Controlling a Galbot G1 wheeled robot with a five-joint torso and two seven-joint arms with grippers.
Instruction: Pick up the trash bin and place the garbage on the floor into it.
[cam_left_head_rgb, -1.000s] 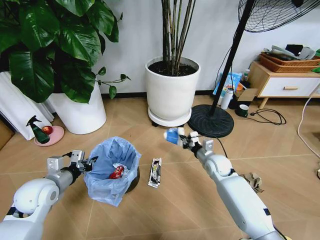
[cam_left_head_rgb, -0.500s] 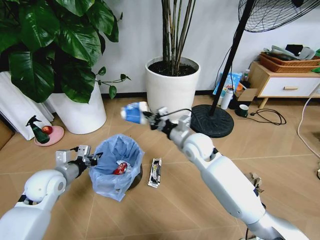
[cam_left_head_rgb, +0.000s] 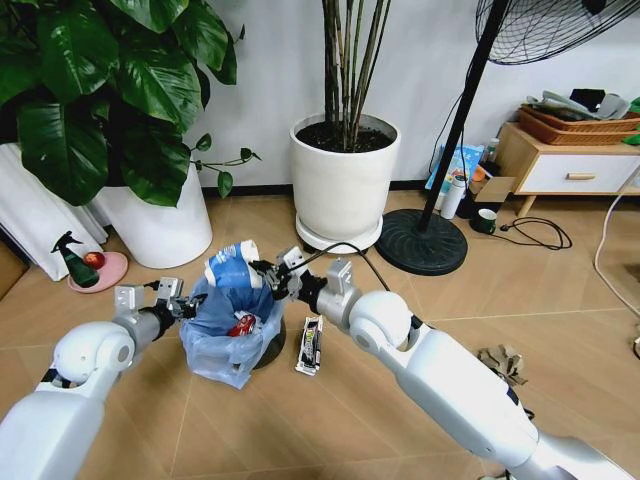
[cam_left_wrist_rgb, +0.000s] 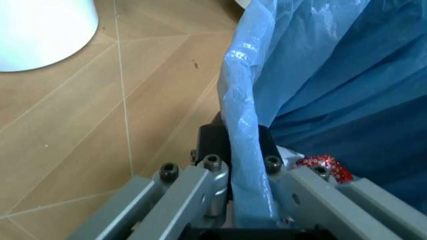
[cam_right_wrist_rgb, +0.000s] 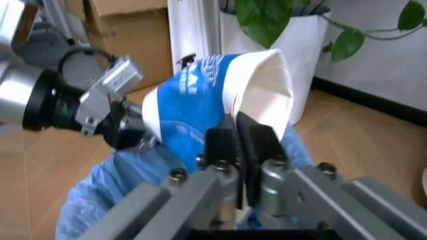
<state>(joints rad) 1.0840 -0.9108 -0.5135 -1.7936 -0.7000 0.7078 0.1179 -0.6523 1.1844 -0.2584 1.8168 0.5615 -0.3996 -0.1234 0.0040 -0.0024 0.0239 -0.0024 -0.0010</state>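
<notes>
Two grippers at work. Left gripper (cam_left_head_rgb: 186, 303) clamped on the near-left rim of the trash bin (cam_left_head_rgb: 232, 340), fingers (cam_left_wrist_rgb: 215, 172) pinching the blue bag liner (cam_left_wrist_rgb: 250, 150); bin on the floor (cam_left_head_rgb: 330, 420) between the white plant pots. Red can (cam_left_head_rgb: 240, 324) lies inside. Right gripper (cam_left_head_rgb: 264, 273) above the bin mouth, jaws closed on a blue-and-white paper cup (cam_right_wrist_rgb: 213, 97) (crumpled, rim pinched). Black-white wrapper (cam_left_head_rgb: 311, 344) on the boards just right of the bin; crumpled brown paper (cam_left_head_rgb: 503, 362) well apart, far right.

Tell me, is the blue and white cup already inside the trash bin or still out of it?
Out. The right gripper is shut on the cup, above the trash bin, whose rim the left gripper grips.
</notes>
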